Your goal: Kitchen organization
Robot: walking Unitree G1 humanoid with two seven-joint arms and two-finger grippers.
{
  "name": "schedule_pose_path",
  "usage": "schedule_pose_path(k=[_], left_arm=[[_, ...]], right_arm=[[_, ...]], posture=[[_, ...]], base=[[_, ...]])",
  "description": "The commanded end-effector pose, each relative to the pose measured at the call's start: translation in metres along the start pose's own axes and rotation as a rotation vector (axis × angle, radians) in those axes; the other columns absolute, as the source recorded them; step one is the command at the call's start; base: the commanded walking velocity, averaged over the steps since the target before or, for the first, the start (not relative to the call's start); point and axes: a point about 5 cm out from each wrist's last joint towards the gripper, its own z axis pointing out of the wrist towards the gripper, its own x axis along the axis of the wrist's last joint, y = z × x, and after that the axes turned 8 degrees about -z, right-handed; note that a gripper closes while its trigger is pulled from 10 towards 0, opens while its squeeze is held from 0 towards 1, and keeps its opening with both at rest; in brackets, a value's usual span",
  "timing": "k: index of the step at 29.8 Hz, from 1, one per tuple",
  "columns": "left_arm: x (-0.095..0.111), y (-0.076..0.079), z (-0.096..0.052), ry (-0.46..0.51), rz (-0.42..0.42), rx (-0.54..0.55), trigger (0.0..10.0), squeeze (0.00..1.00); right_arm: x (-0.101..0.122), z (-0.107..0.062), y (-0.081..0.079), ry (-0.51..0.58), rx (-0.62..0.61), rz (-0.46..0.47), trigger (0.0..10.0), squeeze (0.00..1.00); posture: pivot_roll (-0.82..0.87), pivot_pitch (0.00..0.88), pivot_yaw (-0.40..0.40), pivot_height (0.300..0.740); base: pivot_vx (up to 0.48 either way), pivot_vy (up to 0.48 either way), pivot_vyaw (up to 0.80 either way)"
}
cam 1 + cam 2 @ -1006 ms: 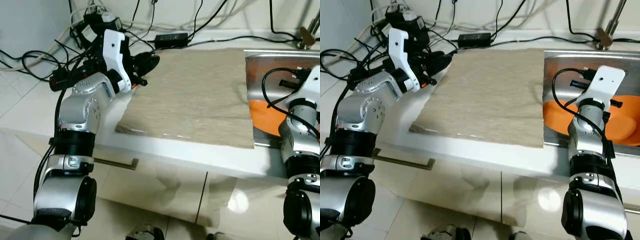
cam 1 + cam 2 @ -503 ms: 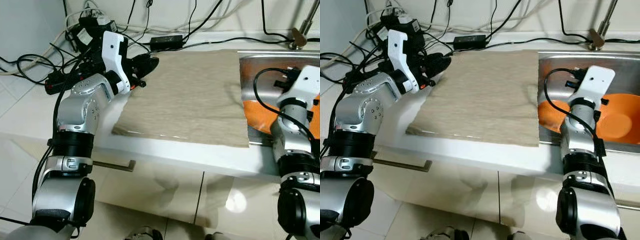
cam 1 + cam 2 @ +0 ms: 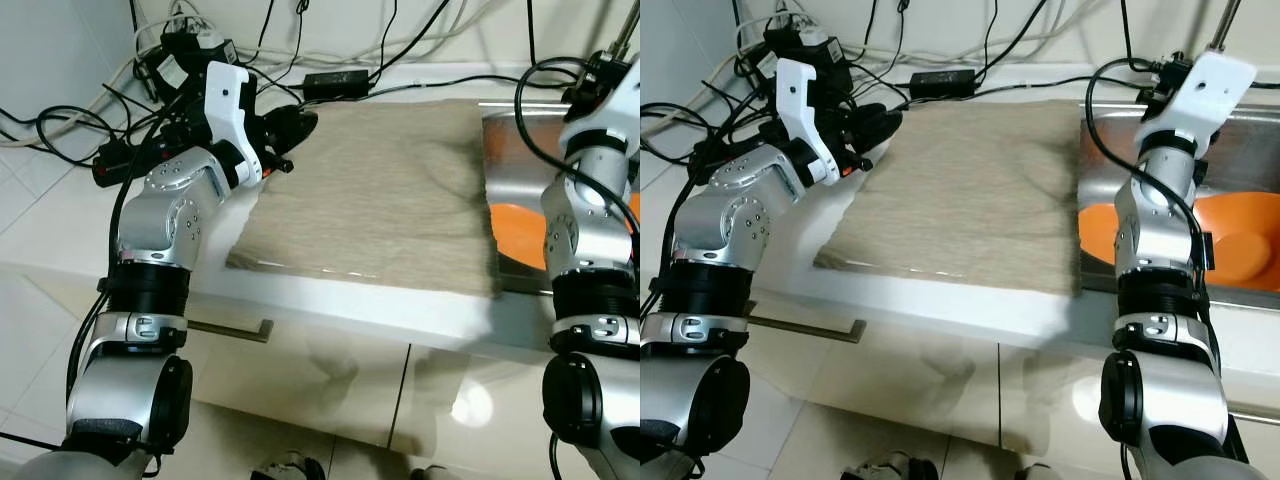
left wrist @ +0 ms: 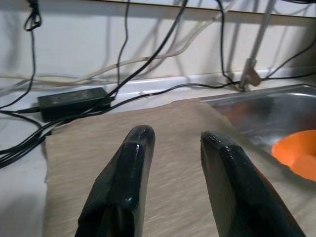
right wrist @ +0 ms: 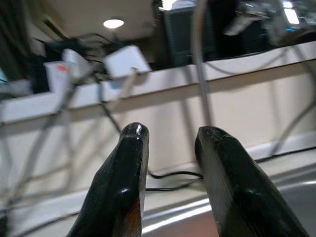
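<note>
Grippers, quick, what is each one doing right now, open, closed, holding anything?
Left gripper: open, empty, over the beige mat.
Right gripper: open, empty, raised above the sink.

Both arms are built of rounded silver segments joined by black bands, with black cylindrical joints at the bottom. White housings cap each wrist, the left arm point(image 3: 165, 215) and right arm point(image 3: 1160, 230) alike. Black cables loop along them. The fingers point(image 4: 123, 182) are glossy black, thick and round-tipped.
</note>
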Motion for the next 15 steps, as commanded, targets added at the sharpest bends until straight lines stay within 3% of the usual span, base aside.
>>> schedule_pose_path(k=[1,5,6,8,15], left_arm=[[-0.004,-0.003,0.001,-0.007,0.011,0.030,10.0,0.00],[-0.007,-0.005,0.003,0.027,0.002,0.102,10.0,0.00],[-0.007,-0.005,0.003,0.027,0.002,0.102,10.0,0.00],[-0.008,-0.007,0.005,0.057,0.007,0.156,10.0,0.00],[-0.005,-0.003,0.011,0.121,0.002,0.208,10.0,0.00]], right_arm=[[0.011,0.001,-0.013,0.014,0.058,0.051,10.0,0.00],[0.016,-0.021,-0.054,-0.035,0.232,0.218,10.0,0.00],[0.016,-0.021,-0.054,-0.035,0.232,0.218,10.0,0.00],[0.015,-0.036,-0.073,-0.079,0.300,0.283,10.0,0.00],[0.013,-0.059,-0.093,-0.127,0.421,0.307,10.0,0.00]], posture=[[0.00,0.000,0.105,0.732],[0.00,0.000,0.083,0.732],[0.00,0.000,0.083,0.732],[0.00,0.000,0.072,0.732],[-0.01,0.000,0.053,0.732]], base=[[0.000,0.000,0.00],[0.000,0.000,0.00],[0.000,0.000,0.00],[0.000,0.000,0.00],[0.000,0.000,0.00]])
